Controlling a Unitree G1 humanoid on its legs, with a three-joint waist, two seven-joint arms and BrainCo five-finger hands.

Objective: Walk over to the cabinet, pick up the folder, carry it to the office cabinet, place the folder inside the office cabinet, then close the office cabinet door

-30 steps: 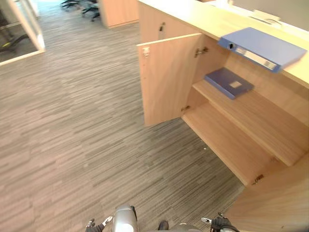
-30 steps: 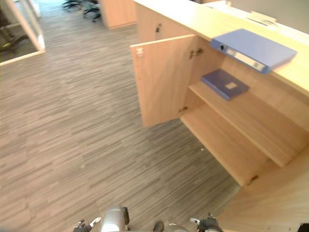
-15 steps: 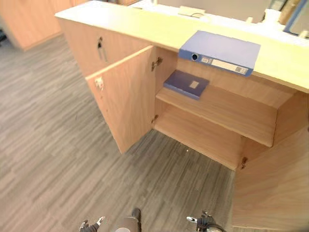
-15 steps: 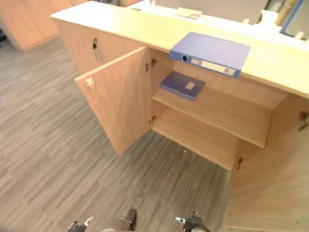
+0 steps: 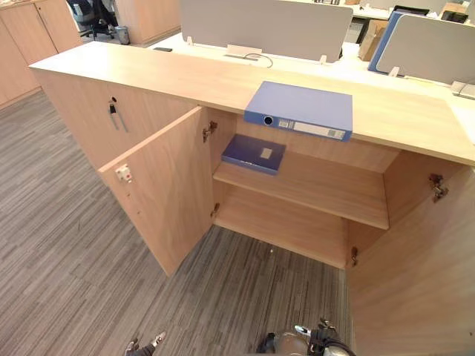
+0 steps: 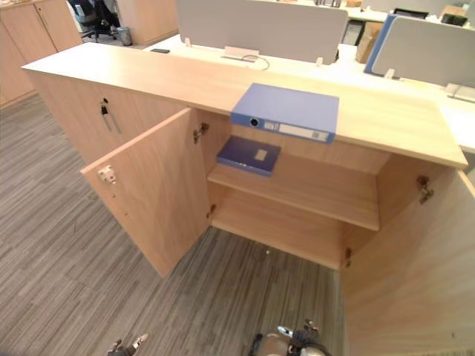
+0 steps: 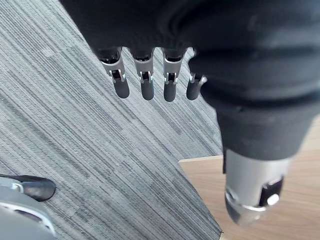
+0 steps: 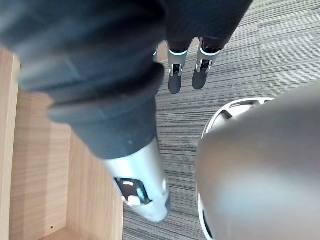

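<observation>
Folder is seen flat on worktop, well clear of fingers. Left hand and right hand are held straight-fingered, empty.

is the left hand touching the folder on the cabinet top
Apart. The left eye view shows the folder flat on the cabinet top and the left hand down over the carpet, well short of it.

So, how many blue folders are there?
2. The thick folder lies on the cabinet top; the thin folder on the upper shelf. Others may hide behind the closed door.
</observation>
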